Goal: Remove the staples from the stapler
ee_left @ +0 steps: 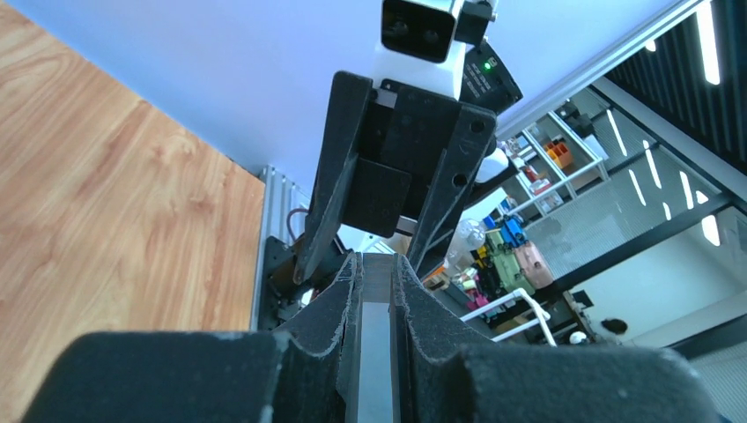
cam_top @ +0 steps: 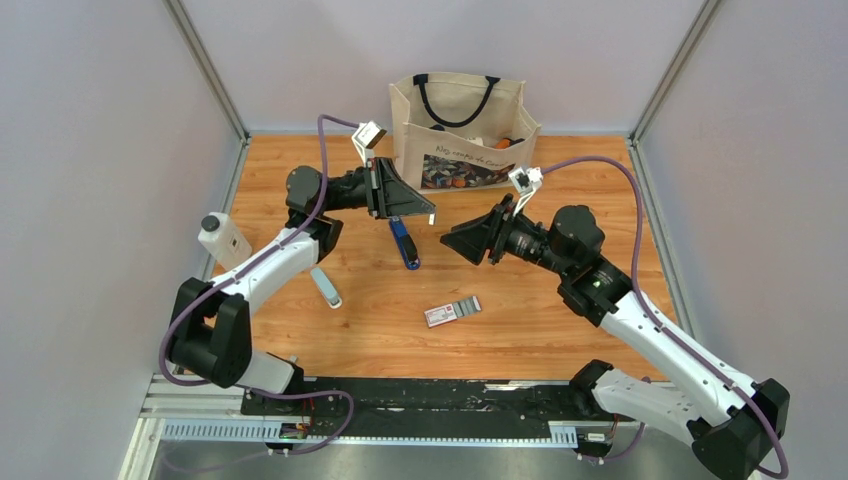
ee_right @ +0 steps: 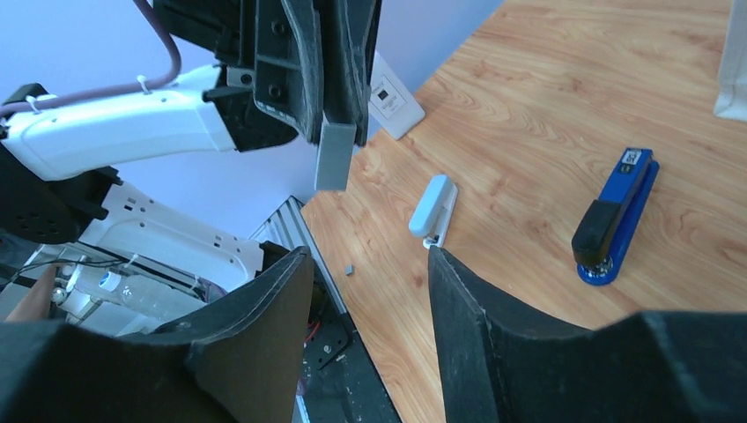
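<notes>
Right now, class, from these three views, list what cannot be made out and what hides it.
Tote bag contents: top view, its walls hide most.
Staples: left wrist view, the left gripper covers their sides.
Stapler: top and right wrist views, its shut body hides whether any are inside.
Box print: top view, too small to read.
Grey speck: right wrist view, too small to identify.

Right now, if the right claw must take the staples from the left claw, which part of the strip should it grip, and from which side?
Probably the free end of the staples, which sticks out past the fingertips of the left claw. The strip is thin and flat, so the open right claw should come end-on and close on its broad faces.
</notes>
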`<state>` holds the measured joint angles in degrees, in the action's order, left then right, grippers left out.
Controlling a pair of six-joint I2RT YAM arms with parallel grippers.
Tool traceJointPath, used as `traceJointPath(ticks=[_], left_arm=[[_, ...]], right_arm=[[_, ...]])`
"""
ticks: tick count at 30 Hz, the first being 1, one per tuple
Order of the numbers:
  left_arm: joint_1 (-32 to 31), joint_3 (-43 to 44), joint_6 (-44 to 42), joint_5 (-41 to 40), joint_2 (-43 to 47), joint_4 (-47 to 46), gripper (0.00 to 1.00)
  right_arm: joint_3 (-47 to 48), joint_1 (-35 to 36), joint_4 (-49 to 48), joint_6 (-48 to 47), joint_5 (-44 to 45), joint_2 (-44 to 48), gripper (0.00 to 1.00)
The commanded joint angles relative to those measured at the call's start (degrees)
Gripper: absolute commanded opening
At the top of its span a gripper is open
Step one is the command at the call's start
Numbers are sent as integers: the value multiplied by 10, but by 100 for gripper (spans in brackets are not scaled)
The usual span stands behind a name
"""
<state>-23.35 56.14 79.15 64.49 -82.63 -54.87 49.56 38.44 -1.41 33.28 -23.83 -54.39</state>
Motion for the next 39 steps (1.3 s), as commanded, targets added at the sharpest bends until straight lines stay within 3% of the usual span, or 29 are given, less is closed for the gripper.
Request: traceJointPath(ticks=[1,19,28,39], left_arm=[[1,-24,41,5,23,-80,13],[-9,-30,26,9,19,-75,13],[-9,-29,19,13,17,-74,12],[-9,-26,-3,13,18,-48,13]], right_arm=[[22,-2,-71,21,-2,-4,53],[22,-2,-164,68,-20,-46,50],[24,-2,-177,76,-27,-64,44],[22,-2,-185,86,-27,-77,26]])
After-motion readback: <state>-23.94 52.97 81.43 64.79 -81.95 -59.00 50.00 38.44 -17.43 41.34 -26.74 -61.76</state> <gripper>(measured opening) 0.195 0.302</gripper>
